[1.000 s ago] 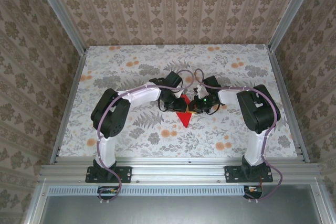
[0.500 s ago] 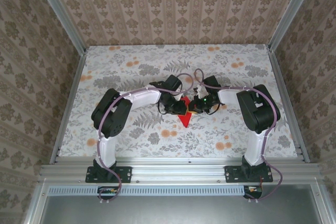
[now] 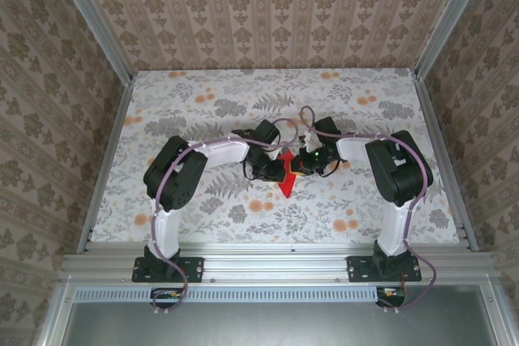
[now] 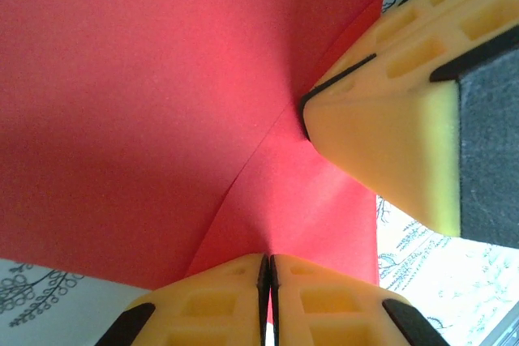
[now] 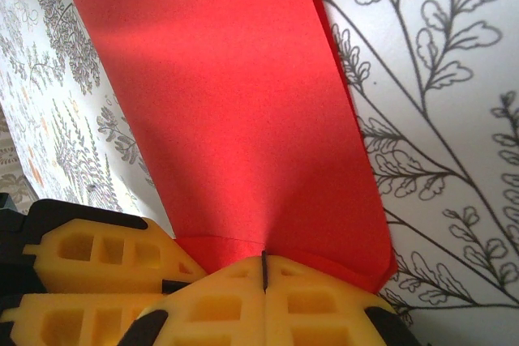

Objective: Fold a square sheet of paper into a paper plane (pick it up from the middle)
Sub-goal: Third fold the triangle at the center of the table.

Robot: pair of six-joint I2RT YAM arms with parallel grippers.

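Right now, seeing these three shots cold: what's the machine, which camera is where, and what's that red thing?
Two small robot arms are bolted at the near edge of a table with a flower-print cover, walled in by patterned panels. The wide picture looks down from above and behind the arms. The two close-ups come from cameras on the wrists, so the yellow fingers at the bottom of each belong to that arm. The red thing is a sheet of red paper, partly folded, with a crease showing in the left wrist view. The left gripper is slightly open at its edge, and the right gripper is pinched shut on it, near the table's middle.
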